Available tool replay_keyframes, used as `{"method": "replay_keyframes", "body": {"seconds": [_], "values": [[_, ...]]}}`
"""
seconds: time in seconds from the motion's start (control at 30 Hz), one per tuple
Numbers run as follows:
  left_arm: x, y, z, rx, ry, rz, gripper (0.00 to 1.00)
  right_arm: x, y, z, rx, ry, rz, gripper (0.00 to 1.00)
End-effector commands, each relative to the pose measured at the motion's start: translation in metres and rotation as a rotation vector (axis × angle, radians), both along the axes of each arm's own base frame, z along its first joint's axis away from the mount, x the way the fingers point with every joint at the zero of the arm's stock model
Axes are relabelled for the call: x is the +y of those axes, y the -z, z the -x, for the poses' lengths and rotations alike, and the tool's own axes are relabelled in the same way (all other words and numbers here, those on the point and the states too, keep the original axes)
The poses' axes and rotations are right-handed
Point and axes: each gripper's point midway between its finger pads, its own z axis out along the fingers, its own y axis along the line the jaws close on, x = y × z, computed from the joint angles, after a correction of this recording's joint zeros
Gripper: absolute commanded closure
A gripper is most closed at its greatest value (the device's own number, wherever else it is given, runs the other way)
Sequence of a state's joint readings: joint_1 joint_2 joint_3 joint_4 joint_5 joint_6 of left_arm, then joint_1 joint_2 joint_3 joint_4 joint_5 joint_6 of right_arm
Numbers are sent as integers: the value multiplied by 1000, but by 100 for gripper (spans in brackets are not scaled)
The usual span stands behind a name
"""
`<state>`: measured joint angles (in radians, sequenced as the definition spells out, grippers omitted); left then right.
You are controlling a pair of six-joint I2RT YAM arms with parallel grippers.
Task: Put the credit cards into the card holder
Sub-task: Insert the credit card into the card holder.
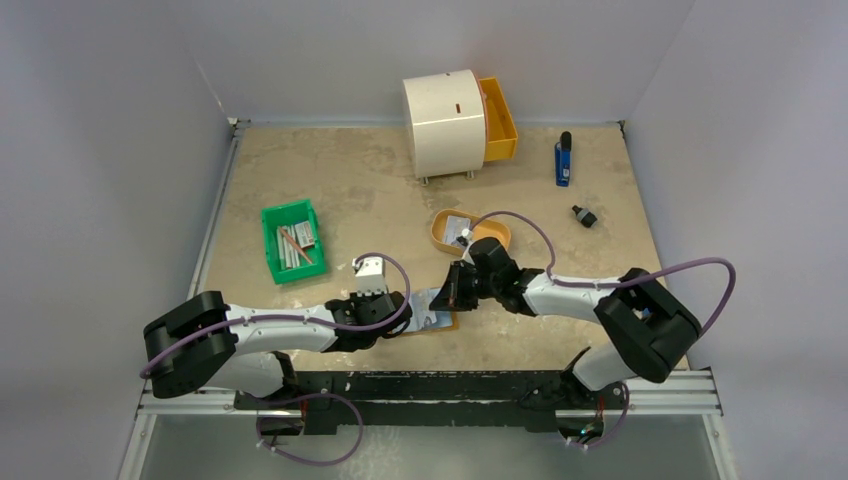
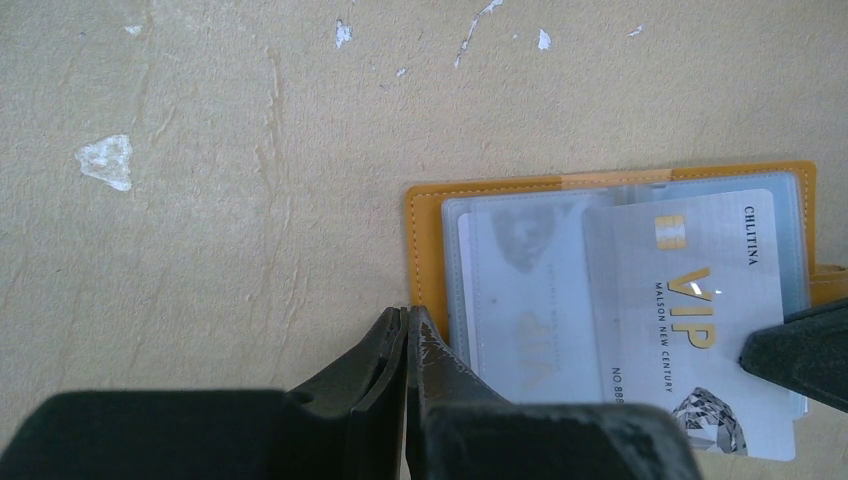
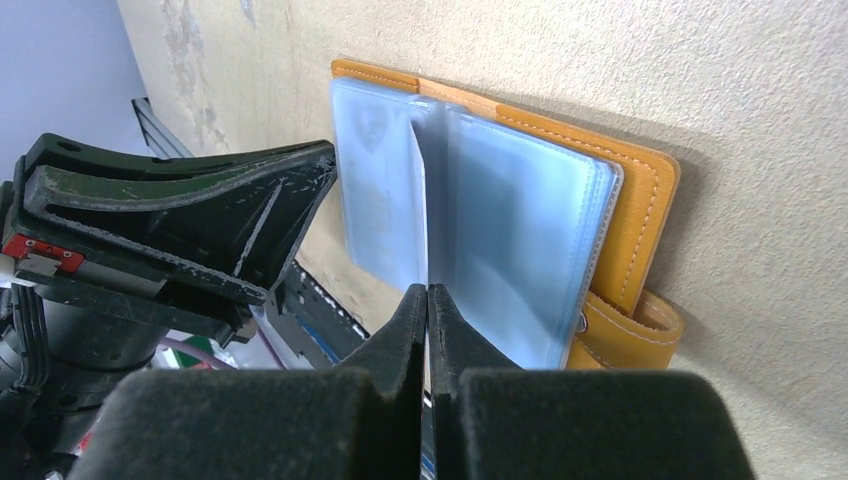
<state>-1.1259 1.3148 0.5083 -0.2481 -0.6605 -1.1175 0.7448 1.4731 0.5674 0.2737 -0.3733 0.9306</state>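
Observation:
The tan card holder (image 1: pixel 445 322) lies open on the table, its clear sleeves facing up; it also shows in the left wrist view (image 2: pixel 425 250) and the right wrist view (image 3: pixel 640 200). My right gripper (image 1: pixel 448 292) (image 3: pixel 428 292) is shut on a pale grey credit card marked VIP (image 2: pixel 690 300), seen edge-on (image 3: pixel 420 200), held over the sleeves. One of its fingers (image 2: pixel 800 350) shows at the card's right edge. My left gripper (image 1: pixel 405 315) (image 2: pixel 407 315) is shut, its tips resting on the holder's left tan edge. Another card (image 1: pixel 457 228) lies in a tan bowl (image 1: pixel 490 240).
A green bin (image 1: pixel 275 262) with grey bars stands at the left. A white round drawer unit (image 1: pixel 445 122) with an open orange drawer (image 1: pixel 498 120) stands at the back. A blue object (image 1: pixel 563 160) and a small black object (image 1: pixel 584 216) lie at the right.

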Motion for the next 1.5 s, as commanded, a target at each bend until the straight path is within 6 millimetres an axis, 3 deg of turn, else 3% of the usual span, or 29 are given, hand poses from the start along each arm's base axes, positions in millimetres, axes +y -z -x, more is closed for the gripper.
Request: {"method": "replay_keyframes", "body": {"seconds": [0.0,0.53,1.17,1.47], "values": [[-2,1,-2,-1,-16,22,98,1,1,-3,-16,0,-9,100],[-2,5,0,9,-21,34,98,-10,27,4,50,53,33,100],[-6,7,2,19,-18,63,99,-1,18,-10,23,101,-8,100],[-10,6,1,18,-18,71,99,8,18,-1,27,22,3,100]]}}
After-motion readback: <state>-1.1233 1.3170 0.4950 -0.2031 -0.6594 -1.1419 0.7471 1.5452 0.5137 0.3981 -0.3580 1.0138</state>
